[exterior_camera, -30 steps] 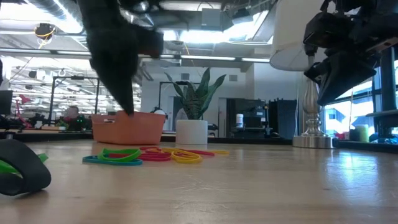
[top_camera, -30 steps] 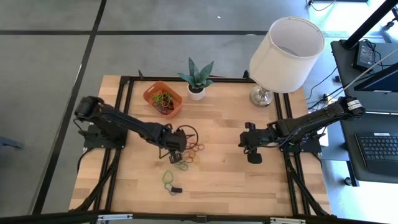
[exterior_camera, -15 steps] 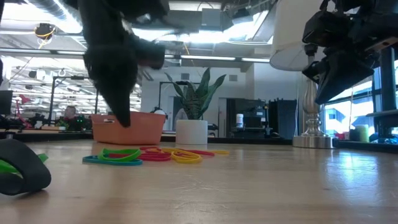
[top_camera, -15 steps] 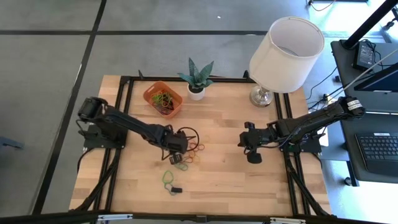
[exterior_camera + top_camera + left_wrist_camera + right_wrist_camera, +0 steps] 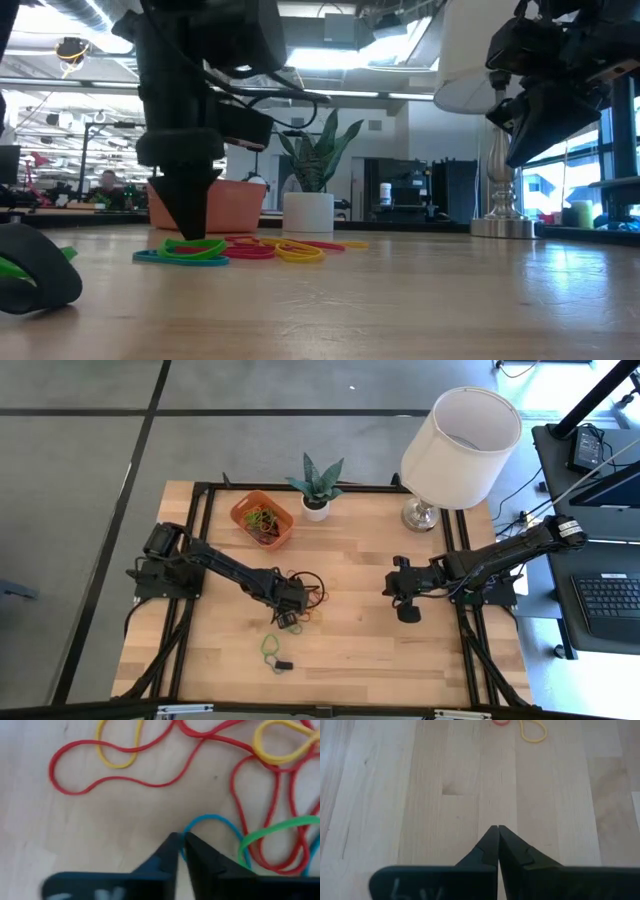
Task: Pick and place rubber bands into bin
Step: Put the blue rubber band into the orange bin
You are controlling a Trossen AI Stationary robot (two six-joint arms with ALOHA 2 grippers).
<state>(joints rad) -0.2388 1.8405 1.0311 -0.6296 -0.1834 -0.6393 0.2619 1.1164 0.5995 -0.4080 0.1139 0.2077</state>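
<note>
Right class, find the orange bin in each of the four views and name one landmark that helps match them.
High view: the bin sits near the table's far edge, left of the plant.
Low view: partly hidden behind the left arm, left of the plant.
Left wrist view: not in it.
Right wrist view: not in it.
Shared landmark: the plant's white pot, beside the bin in both views.

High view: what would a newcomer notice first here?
The left gripper pressed down into the heap of rubber bands mid-table, its fingers nearly shut around a blue band. Behind it, the orange bin already holds several bands, beside a potted plant.
</note>
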